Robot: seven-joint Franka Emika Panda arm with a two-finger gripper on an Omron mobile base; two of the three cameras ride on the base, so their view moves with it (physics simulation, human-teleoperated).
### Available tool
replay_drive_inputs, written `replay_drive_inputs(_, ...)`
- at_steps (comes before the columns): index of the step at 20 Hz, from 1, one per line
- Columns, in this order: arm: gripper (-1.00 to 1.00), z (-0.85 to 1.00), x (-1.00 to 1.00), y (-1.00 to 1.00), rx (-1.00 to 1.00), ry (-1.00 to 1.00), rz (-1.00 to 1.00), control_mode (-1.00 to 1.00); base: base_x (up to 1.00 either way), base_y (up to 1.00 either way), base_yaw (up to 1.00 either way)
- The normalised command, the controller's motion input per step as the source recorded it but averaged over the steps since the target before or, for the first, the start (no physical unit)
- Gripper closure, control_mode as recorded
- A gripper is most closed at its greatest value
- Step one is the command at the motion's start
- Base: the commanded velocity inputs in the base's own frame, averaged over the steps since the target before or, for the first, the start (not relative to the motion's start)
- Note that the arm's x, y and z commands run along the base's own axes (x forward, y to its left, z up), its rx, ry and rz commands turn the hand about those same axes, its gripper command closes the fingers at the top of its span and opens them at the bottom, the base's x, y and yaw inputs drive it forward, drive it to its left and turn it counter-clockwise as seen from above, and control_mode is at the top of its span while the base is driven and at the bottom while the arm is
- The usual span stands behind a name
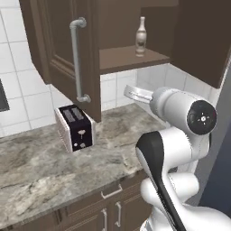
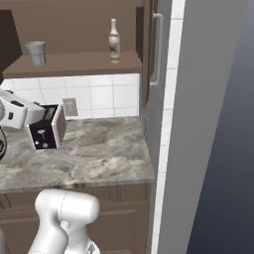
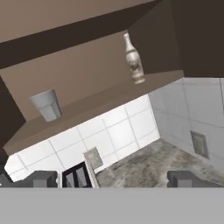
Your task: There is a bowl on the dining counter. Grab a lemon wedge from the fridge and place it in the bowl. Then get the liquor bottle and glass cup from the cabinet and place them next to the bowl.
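Nearest to you in the hand view, the claw (image 3: 113, 178) stands with its two dark tips wide apart and nothing between them. It points up and across toward the open cabinet (image 2: 74, 30).

Beyond the arm you see a grey-brown veined marble surface (image 1: 54, 171) running along a white tiled wall (image 2: 99, 96). Brown drawer fronts (image 1: 108, 210) with metal handles sit beneath its near edge. One black and white toaster (image 1: 75, 127) stands on the surface toward the left, close to the wall. One wall outlet (image 2: 70, 106) is set in the tiles just right of the toaster. A tall grey panel (image 2: 198, 124) closes the room off on the right.

On the cabinet's inner shelf (image 2: 74, 64) you can count one liquor bottle (image 2: 114, 40) and one glass cup (image 2: 36, 52). Both stand upright. The bottle is toward the right end of the shelf and the cup toward the left end, well apart from each other. The cabinet door (image 1: 67, 58) hangs open at the left, carrying one long grey handle (image 1: 76, 58). A second cabinet door (image 2: 154, 49) with its own grey handle lies to the right of the shelf.
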Motion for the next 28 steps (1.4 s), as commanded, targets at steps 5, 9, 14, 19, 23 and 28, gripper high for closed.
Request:
replay_drive_inputs(5,-1.00,0.00,0.00,0.00,0.00,0.00,0.00,1.00,0.30,-0.41,0.35)
replay_drive_inputs(9,-1.00,0.00,0.00,0.00,0.00,0.00,0.00,1.00,0.40,-0.43,0.28)
replay_drive_inputs(14,-1.00,0.00,0.00,0.00,0.00,0.00,0.00,1.00,0.11,-0.15,0.01)
replay_drive_inputs(19,-1.00,0.00,0.00,0.00,0.00,0.00,0.00,1.00,0.57,-0.11,0.00)
replay_drive_inputs(23,-1.00,0.00,0.00,0.00,0.00,0.00,0.00,1.00,0.44,-0.33,0.00)
replay_drive_inputs(28,-1.00,0.00,0.00,0.00,0.00,0.00,0.00,1.00,0.10,-0.37,0.00)
